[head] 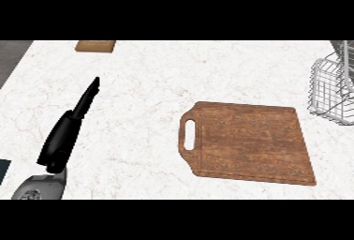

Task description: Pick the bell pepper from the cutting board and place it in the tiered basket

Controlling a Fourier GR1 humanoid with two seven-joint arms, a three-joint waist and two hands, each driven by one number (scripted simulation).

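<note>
The left hand (pixel 66 133) rests with straight, open fingers. Well off to their right lies the cutting board (pixel 249 143), then the basket (pixel 332 91). No pepper shows, so the robot might grab nothing.

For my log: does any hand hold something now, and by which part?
Nothing is held. The left hand shows straight fingers over the counter; the right hand is out of view.

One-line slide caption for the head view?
Left hand open beside a bare cutting board; wire basket at right edge; no pepper visible.
</note>
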